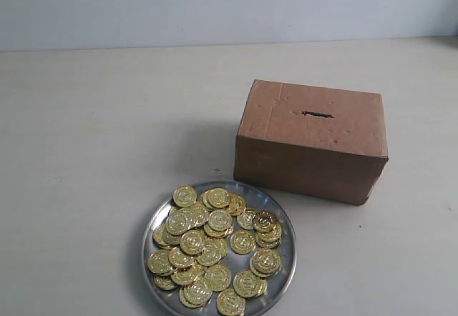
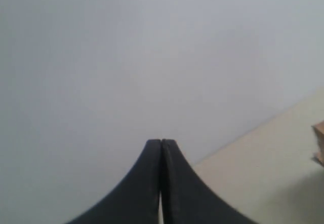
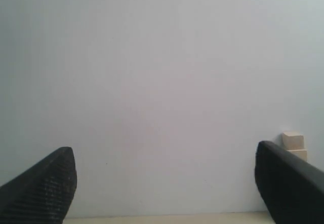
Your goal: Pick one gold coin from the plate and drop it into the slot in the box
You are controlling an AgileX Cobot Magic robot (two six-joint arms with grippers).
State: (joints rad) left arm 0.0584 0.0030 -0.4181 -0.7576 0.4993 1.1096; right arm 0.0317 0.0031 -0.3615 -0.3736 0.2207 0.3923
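A round silver plate [image 1: 158, 216] lies at the front of the table, heaped with several gold coins [image 1: 215, 248]. Behind it to the right stands the reddish-brown cardboard box [image 1: 311, 141], and the dark box slot [image 1: 316, 114] runs across its top face. Neither arm shows in the exterior view. In the left wrist view my left gripper [image 2: 161, 143] is shut, its black fingers pressed together with nothing between them, facing the pale wall. A corner of the box [image 2: 319, 140] shows at that view's edge. My right gripper [image 3: 164, 168] stands wide open and empty, also facing the wall.
The table top [image 1: 93, 151] is pale beige and meets a light grey wall [image 1: 215, 1] at the back. A small cream block [image 3: 293, 143] shows beside one finger in the right wrist view.
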